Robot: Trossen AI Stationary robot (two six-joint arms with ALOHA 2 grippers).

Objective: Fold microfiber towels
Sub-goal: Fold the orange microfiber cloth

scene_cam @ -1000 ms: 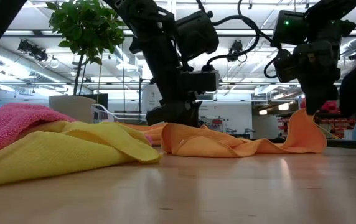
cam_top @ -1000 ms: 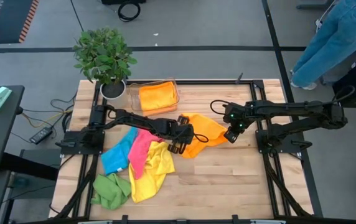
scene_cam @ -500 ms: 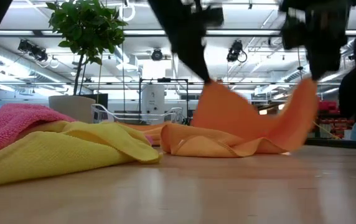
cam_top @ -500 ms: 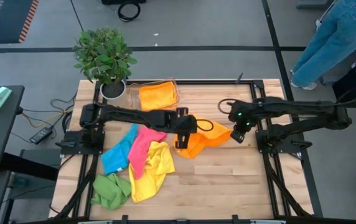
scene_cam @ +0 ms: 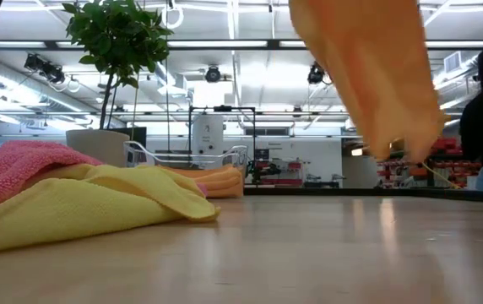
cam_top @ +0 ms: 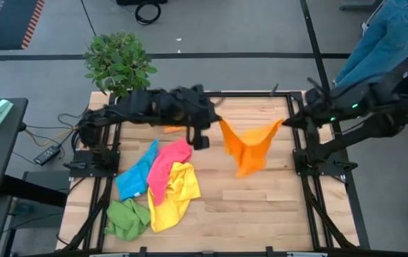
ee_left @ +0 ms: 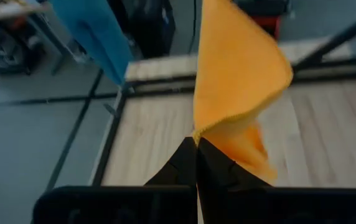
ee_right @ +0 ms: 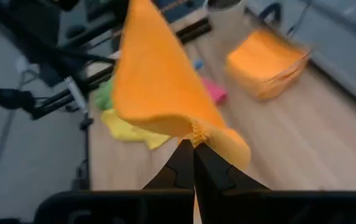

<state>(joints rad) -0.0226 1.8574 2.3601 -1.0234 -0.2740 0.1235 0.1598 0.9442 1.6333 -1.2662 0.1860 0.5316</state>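
Observation:
An orange microfiber towel [cam_top: 250,146] hangs in the air over the middle of the table, strung between my two grippers. My left gripper [cam_top: 218,121] is shut on its left top corner and my right gripper [cam_top: 286,123] on its right top corner. The towel's lower tip [scene_cam: 393,145] hangs clear of the tabletop. Pink [cam_top: 167,163], yellow [cam_top: 174,194], blue [cam_top: 133,177] and green [cam_top: 127,218] towels lie in a loose heap at the near left. A folded orange towel [ee_right: 266,65] lies in the clear tray [scene_cam: 187,156] at the far left. My left gripper pinches one corner of the orange towel [ee_left: 197,132] between its two fingertips [ee_left: 187,155]. The fingers slant downward from the table's left. The cloth is lifted clear and sags below the fingers. My right gripper pinches the opposite top corner [ee_right: 196,133] between its two fingertips [ee_right: 184,158], slanting downward from the table's right. The towel hangs from it in a slack drape, clear of the table.
A potted plant [cam_top: 118,64] stands at the far left corner beside the tray. A black frame [cam_top: 311,207] runs along the table's sides. A person in jeans [cam_top: 389,36] stands beyond the far right corner. Bare wood [cam_top: 261,207] lies under and in front of the hanging towel.
Both grippers have risen steeply. The orange towel, crumpled on the table a second ago, has come up by its two corners; at half a second its lower part still lay on the wood, and now all of it hangs clear.

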